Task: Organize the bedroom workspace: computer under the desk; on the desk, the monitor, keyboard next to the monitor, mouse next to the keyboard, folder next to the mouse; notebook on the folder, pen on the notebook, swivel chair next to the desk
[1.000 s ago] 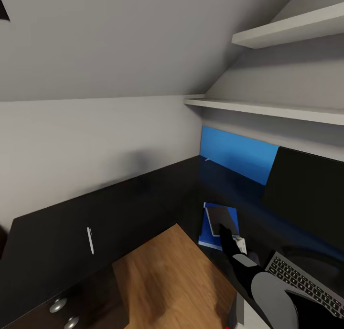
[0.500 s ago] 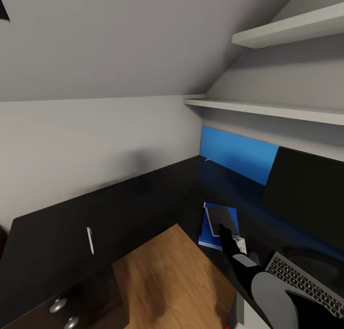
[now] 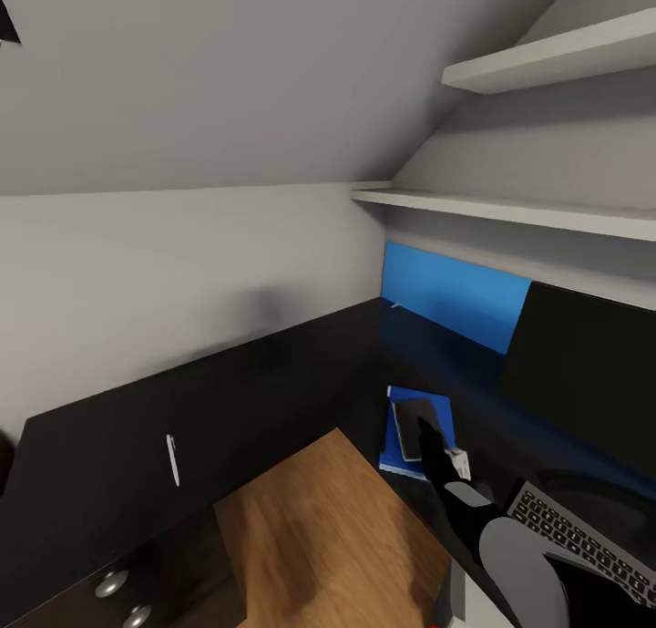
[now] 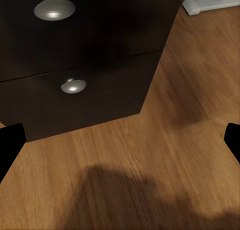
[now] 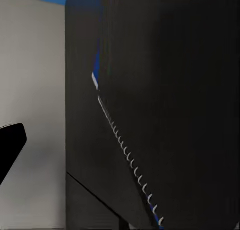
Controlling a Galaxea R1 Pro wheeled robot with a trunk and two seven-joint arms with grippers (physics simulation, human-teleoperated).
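— Black L-shaped surface (image 3: 273,382) under a sloped grey ceiling, two white wall shelves (image 3: 510,211) above, bare wood floor (image 3: 319,528) in the corner's crook. What's left to shift?

— From the head view, the thin white pen (image 3: 171,458) lies alone on the near wing of the surface, well apart from the rest. The dark spiral-bound notebook (image 3: 419,425) already sits on the flat blue folder (image 3: 408,441), with the black monitor (image 3: 583,382) and grey keyboard (image 3: 574,537) beside them. The right pincer (image 3: 426,437) reaches over the notebook; I cannot tell its state there.

— How would the pen handle?

— Light, stiff, round, I'd guess; likely to roll. Best pinched across its middle. It lies close to the surface's front edge, so a nudge could drop it.

— The left wrist view?

— Dark drawers with round silver knobs (image 4: 73,85) over the floor; both black fingertips (image 4: 10,145) sit at the picture's sides, so the left pincer (image 4: 120,145) stands wide apart, holding nothing. Plenty of room there.

— And the right wrist?

— The notebook's wire spiral and a sliver of blue, very close. One fingertip (image 5: 11,142) shows, so apart or together, I can't say.
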